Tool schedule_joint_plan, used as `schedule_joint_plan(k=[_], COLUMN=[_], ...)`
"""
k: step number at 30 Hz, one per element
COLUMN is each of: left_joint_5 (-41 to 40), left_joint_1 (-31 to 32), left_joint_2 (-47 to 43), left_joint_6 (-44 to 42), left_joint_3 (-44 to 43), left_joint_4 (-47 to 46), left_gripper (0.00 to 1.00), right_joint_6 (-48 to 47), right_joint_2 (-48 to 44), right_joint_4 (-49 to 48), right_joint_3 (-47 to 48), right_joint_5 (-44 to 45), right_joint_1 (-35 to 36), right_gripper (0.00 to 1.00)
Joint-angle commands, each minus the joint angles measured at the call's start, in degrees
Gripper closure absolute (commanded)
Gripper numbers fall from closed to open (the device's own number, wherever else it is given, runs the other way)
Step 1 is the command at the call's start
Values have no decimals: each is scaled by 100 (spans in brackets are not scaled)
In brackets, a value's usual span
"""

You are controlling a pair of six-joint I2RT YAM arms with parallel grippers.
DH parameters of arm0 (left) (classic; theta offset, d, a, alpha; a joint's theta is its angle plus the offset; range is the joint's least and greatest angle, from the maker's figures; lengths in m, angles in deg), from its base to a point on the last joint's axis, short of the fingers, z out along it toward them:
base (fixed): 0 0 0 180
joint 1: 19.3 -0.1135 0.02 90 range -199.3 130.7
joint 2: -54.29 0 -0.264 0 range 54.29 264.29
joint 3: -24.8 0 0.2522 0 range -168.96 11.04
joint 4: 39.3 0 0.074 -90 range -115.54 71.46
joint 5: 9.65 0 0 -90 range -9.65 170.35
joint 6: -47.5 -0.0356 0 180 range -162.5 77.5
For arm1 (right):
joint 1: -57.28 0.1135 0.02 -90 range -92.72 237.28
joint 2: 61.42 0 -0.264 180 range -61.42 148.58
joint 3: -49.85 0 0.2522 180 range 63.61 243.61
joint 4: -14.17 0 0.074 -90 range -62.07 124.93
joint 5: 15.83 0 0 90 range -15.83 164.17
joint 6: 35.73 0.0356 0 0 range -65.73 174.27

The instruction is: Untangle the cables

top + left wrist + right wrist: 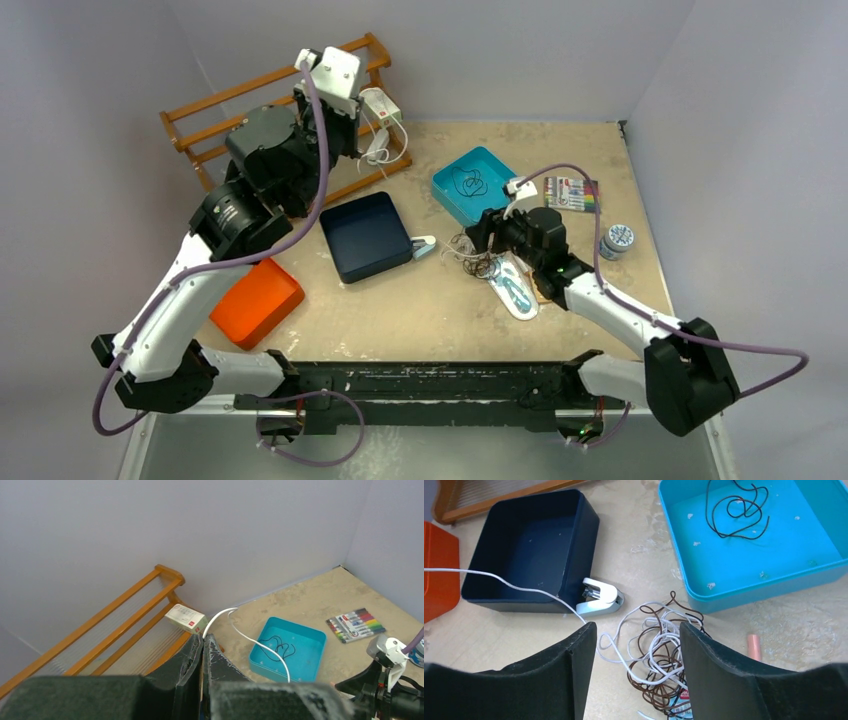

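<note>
Beige tabletop (400, 320) | left gripper (204, 645) clamped on white cable (260, 646), up high | right gripper (636, 640) open over tangle (659, 665), holding nothing | risk: unpinned tangle drags along, knot tightens

Smooth plastic tray (774, 586) (varnished wooden rack (167, 573))

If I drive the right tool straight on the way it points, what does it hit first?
Most likely the bare tabletop between the dark blue and light blue trays, beyond the tangle of white and brown cables framed by the open right tool; depth is hard to judge.
</note>
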Motion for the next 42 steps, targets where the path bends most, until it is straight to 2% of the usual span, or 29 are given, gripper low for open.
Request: schedule_joint_plan(k=[1,7,16,19,23,28,31,36,42], left_joint_5=[552,586,593,585,534,408,296,171,84], left_joint_1=[-23,-27,-23,-23,-23,-23,-23,-23,-27], left_joint_2=[124,138,118,107,65,-19,-107,-220,-219], left_joint_6=[175,157,141,131,106,86,123,261,378], left_joint_3=[-120,-161,-174,-182,-143,25,254,662,1058], left_joint_4=[-288,-292,-272,-262,-244,-273,-352,-492,-692], left_gripper=[100,100,100,100,100,100,100,100,100], right_joint_6=[-460,-1019,-1164,-1066,-942,-890,-839,-860,-861], right_joint_2=[-249,-378,1263,1696,2032,1886,1391,337,-539], right_joint_4=[-143,-1278,-1749,-1765,-1729,-1582,-1373,-464,859], right_joint_3=[-120,-396,210,387,531,573,526,739,1428], right_joint_5=[-464,-1390,-2190,-2060,-1702,-1687,-1479,-1014,-595], right_joint_1=[-15,-11,-13,-11,-11,-11,-11,-16,-11], right_gripper=[35,24,25,31,43,82,100,100,100])
